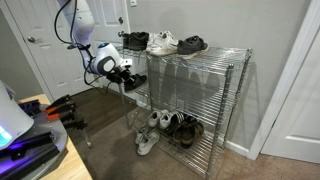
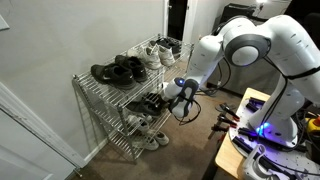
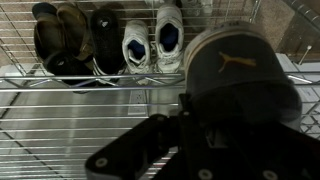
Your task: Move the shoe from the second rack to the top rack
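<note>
My gripper (image 1: 120, 72) is shut on the black shoe (image 1: 132, 78) and holds it at the open end of the shelving unit, about level with the second rack (image 1: 190, 88). In an exterior view the gripper (image 2: 178, 95) has the shoe (image 2: 155, 101) by the second rack (image 2: 115, 103). In the wrist view the shoe (image 3: 240, 70) fills the right side, its heel logo showing, with the gripper (image 3: 190, 115) dark against it. The top rack (image 1: 228, 52) (image 2: 84, 80) holds several other shoes. I cannot tell whether the shoe still rests on the wires.
On the top rack stand a black sneaker (image 1: 135, 40), a white sneaker (image 1: 162, 42) and a dark shoe (image 1: 192, 44). More shoes (image 1: 170, 128) lie on the bottom tier; the wrist view shows them (image 3: 100, 40) past a rack's edge. A desk corner (image 1: 40, 150) is close by.
</note>
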